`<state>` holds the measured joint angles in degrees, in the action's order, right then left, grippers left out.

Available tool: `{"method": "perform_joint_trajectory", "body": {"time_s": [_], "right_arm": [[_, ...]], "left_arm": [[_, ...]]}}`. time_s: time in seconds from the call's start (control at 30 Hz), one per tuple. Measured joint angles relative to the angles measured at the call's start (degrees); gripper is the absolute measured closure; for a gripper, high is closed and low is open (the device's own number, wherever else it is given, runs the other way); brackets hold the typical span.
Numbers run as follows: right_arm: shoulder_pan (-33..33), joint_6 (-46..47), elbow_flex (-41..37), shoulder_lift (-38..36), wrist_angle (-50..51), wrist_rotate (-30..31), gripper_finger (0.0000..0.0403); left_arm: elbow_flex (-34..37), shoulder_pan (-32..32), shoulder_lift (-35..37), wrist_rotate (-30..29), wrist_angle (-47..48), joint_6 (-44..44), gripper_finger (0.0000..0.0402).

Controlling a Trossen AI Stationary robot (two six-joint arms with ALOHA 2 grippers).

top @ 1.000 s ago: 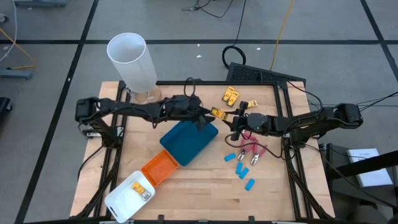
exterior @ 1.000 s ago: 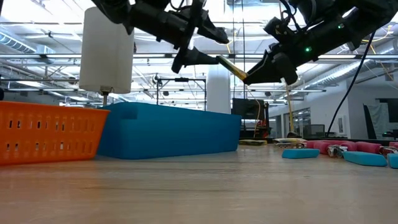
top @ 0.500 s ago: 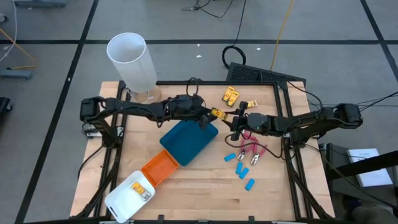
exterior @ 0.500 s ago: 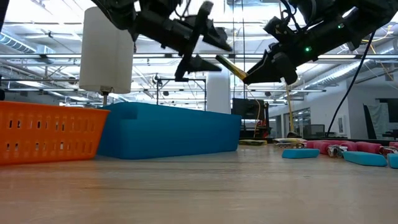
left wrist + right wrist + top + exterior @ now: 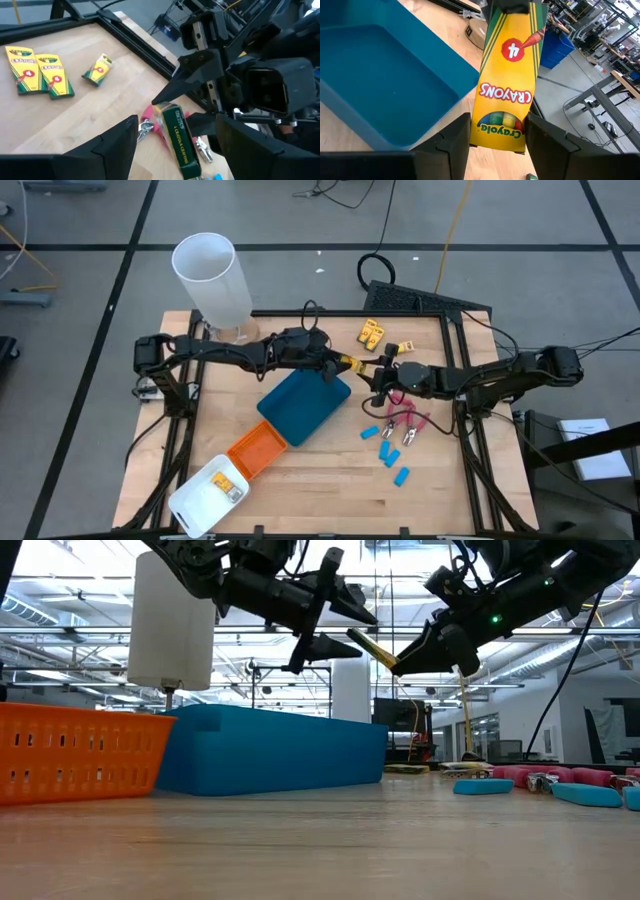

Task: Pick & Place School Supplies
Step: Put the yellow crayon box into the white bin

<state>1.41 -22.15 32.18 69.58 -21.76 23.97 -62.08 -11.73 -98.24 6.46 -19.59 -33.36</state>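
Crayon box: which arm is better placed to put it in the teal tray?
Left, probably. The right gripper is shut on the crayon box, held beside the teal tray. The left gripper is open by the box, holding nothing.

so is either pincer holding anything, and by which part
The right pincer grips a crayon box by one end; the left pincer is open, empty, just short of the box's free end.

Two dark jointed arms, black cables alongside; green light on right arm.

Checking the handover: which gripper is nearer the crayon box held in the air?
Right. The right gripper is shut on the crayon box; the open left gripper hangs just beside it, apart.
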Motion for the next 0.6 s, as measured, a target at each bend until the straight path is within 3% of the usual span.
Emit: {"method": "perform_joint_trajectory", "body": {"time_s": [0.6], "right_arm": [[0.0,0.0,0.0,0.0,0.1,0.0,0.0238]], "left_arm": [[0.0,0.0,0.0,0.0,-0.2,1.9,0.0305]]}}
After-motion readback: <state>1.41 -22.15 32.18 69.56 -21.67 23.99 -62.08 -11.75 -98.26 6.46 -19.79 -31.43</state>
